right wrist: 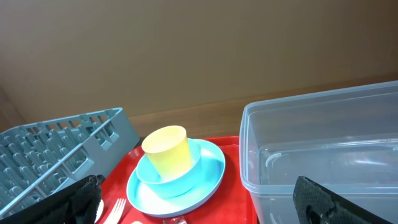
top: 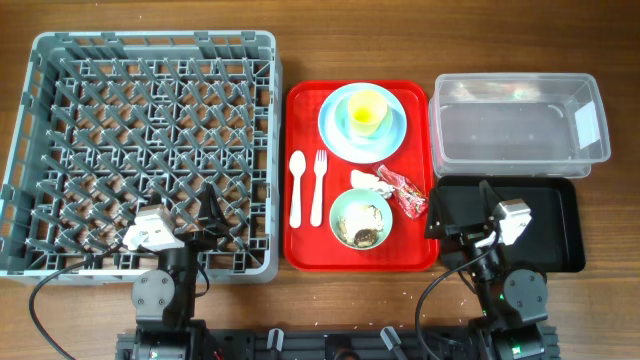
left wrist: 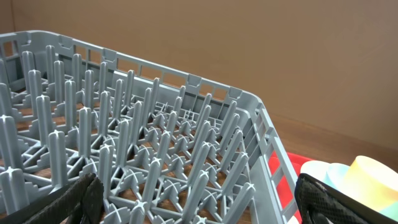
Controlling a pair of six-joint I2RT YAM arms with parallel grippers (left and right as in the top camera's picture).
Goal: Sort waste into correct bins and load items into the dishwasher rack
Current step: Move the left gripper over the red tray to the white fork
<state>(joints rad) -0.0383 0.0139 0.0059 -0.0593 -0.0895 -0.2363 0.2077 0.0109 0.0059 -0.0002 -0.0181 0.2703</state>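
The grey dishwasher rack (top: 150, 140) stands at the left. On the red tray (top: 300, 255) a yellow cup (top: 366, 110) sits in a light blue bowl (top: 389, 114) on a light blue plate (top: 328, 130). A white spoon (top: 297, 190) and fork (top: 319, 185) lie beside a pale green bowl (top: 361, 218) holding grains and brown bits. A white paper wad (top: 368, 181) and red wrapper (top: 405, 192) lie next to it. My left gripper (top: 205, 212) is open over the rack's front right (left wrist: 199, 205). My right gripper (top: 470, 212) is open and empty (right wrist: 205, 202).
The clear tub (top: 515, 120) stands at the back right, with the black tray (top: 560, 225) in front of it under my right arm. The tub (right wrist: 323, 149), the cup (right wrist: 166, 151) and the rack's corner (right wrist: 56, 149) show in the right wrist view.
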